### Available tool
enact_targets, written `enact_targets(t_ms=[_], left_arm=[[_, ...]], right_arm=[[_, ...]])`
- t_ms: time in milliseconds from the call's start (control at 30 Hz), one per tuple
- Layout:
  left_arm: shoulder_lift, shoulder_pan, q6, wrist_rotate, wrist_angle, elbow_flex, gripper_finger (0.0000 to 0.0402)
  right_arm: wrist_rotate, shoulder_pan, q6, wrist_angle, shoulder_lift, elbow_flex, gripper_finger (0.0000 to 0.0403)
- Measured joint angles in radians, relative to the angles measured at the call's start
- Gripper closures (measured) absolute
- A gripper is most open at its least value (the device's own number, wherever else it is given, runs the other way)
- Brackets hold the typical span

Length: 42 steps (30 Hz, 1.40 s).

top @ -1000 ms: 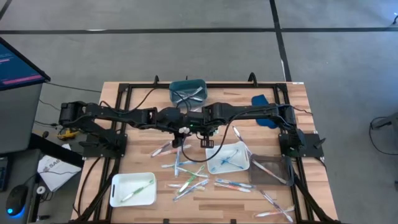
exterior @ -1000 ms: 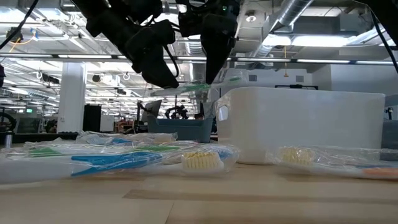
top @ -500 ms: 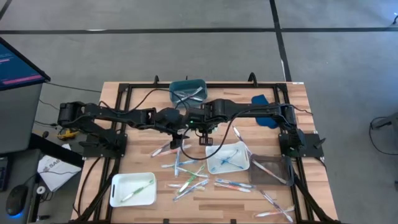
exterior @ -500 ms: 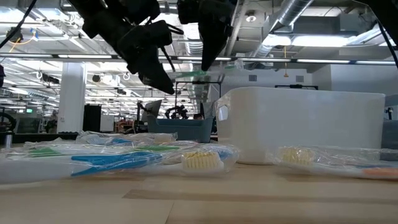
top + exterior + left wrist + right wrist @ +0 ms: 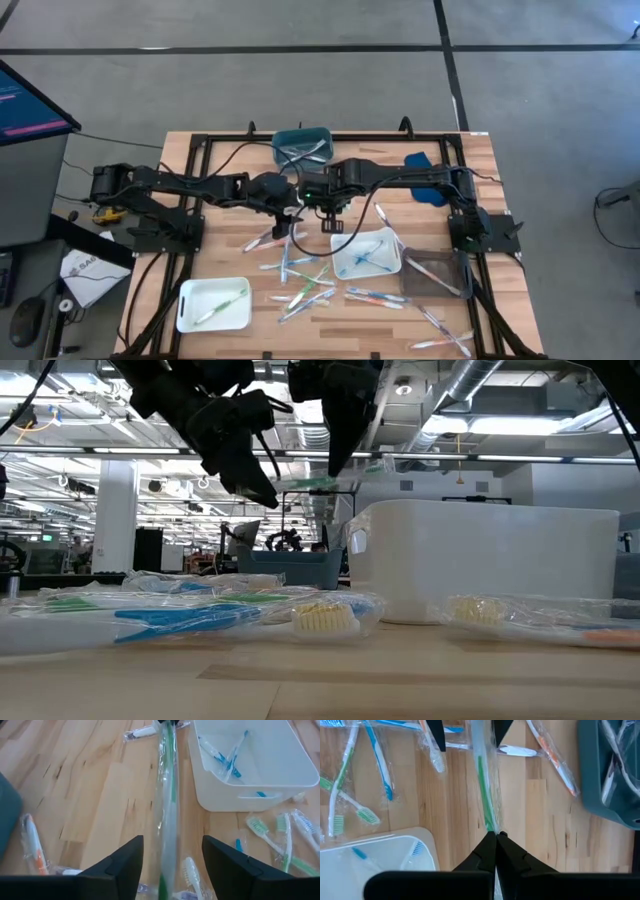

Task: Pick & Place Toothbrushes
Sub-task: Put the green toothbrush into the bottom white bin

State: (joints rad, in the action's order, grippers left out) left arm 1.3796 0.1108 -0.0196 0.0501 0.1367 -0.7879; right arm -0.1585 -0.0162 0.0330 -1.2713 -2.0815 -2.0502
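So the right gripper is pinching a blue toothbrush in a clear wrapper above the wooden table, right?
Not blue: the right wrist view shows the right gripper shut on a green toothbrush in a clear wrapper, held above the wooden table. The rest is right.

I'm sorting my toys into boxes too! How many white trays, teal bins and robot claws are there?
White rectangular plastic trays: 2
Dark teal plastic bin: 1
Black two-finger robot claws: 2, the left claw and the right claw, which pinches a green wrapped toothbrush
Total: 5
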Motion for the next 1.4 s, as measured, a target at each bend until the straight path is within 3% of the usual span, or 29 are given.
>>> enact_targets(t_ms=[467, 600, 800, 1100, 1400], left_arm=[[0.000, 0.000, -0.066, 0.013, 0.003, 0.000, 0.0328], [0.000, 0.000, -0.095, 0.043, 0.004, 0.000, 0.0380], [0.000, 0.000, -0.189, 0.062, 0.013, -0.001, 0.0386], [-0.038, -0.009, -0.249, 0.031, 0.134, -0.002, 0.0387], [-0.254, -0.014, -0.345, -0.108, 0.335, -0.001, 0.0387]], right_arm=[[0.000, -0.006, 0.003, -0.001, 0.000, 0.000, 0.0403], [0.001, -0.006, 0.007, -0.001, 0.000, 0.000, 0.0403], [0.001, -0.005, 0.019, 0.002, 0.000, 0.000, 0.0398], [0.000, -0.005, 0.019, 0.043, 0.001, -0.039, 0.0306], [0.000, -0.005, 0.030, 0.040, 0.000, -0.144, 0.0221]])
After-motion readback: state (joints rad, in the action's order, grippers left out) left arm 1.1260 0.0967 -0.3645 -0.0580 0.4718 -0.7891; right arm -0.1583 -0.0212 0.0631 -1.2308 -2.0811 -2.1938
